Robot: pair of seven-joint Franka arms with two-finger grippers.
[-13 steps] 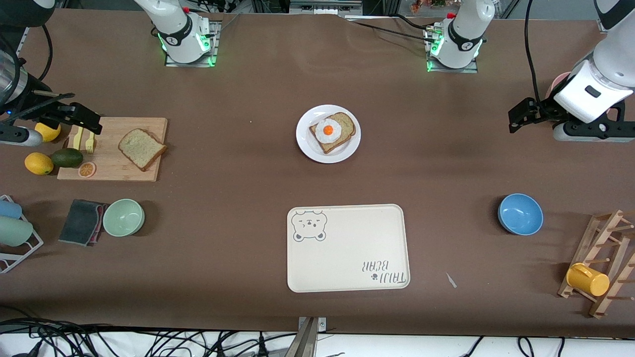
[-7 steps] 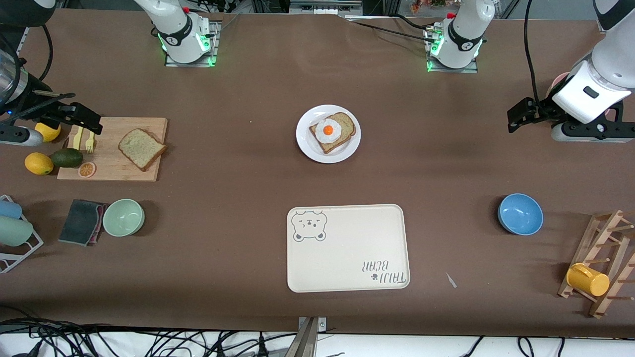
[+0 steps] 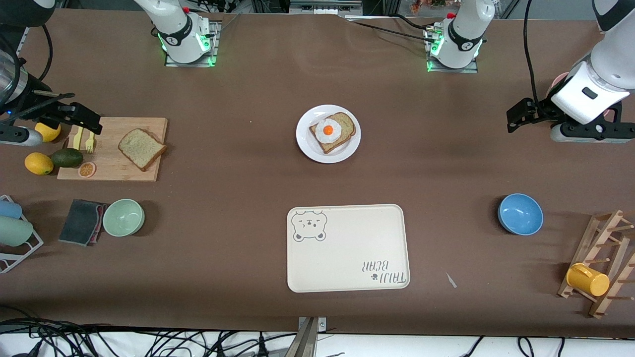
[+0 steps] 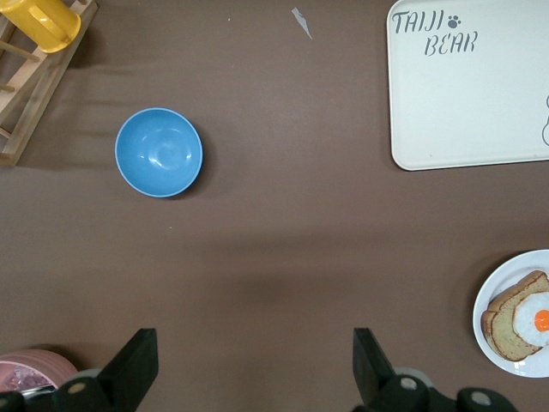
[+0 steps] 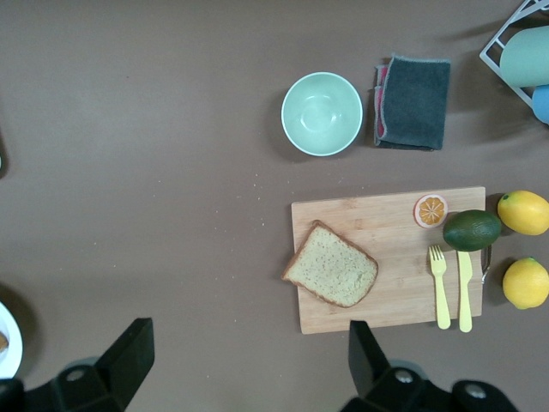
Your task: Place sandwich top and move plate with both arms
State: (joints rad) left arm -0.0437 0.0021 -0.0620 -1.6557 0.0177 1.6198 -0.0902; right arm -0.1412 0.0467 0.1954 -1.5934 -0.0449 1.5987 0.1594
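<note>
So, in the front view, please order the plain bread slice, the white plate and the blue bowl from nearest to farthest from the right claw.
1. Bread slice, on the board beside the right claw.
2. Plate, mid-table.
3. Blue bowl, toward the left arm's end.

"TAIJI BEAR" printed on the cream tray (image 3: pixel 347 258), beside a paw mark, bear face drawn in another corner

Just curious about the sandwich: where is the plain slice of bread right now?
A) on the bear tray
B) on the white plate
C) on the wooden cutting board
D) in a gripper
C: the sandwich top lies flat on the wooden cutting board, apart from both grippers.
</note>
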